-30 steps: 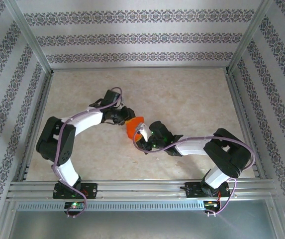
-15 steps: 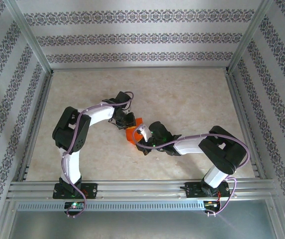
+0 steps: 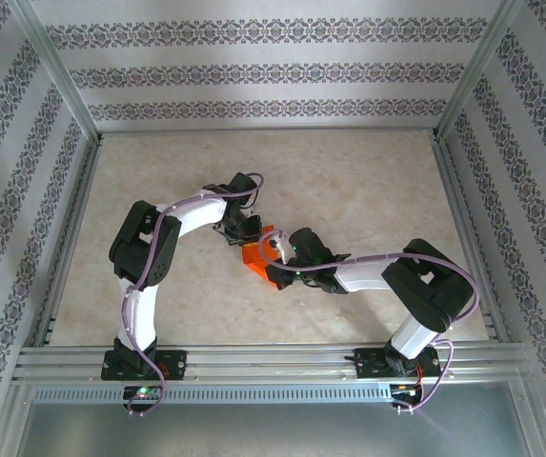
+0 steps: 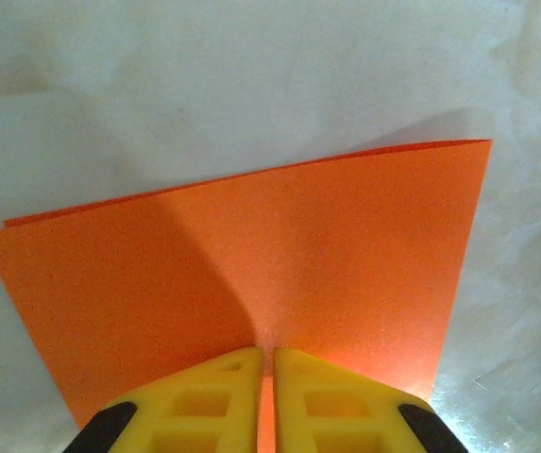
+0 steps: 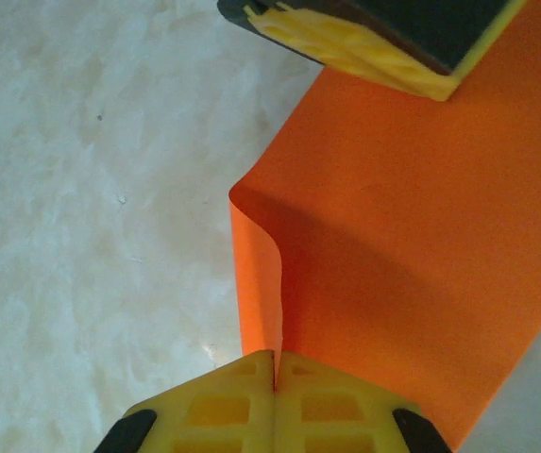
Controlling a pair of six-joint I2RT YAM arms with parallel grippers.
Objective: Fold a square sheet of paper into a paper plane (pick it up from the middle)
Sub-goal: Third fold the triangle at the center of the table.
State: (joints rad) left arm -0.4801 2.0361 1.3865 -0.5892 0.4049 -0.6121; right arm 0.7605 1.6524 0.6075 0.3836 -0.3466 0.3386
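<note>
Overhead, the left arm (image 3: 182, 224) and right arm (image 3: 377, 276) bend inward over the pale table (image 3: 368, 181) and meet near its middle at the orange paper (image 3: 256, 255), which is doubled over between them. Close up, the left gripper (image 4: 266, 351) has its yellow fingers slightly apart on the folded paper, in from its edges. The right gripper (image 5: 275, 357) pinches an edge just beside a curled corner, with the left's fingertips on the paper's far side.
</note>
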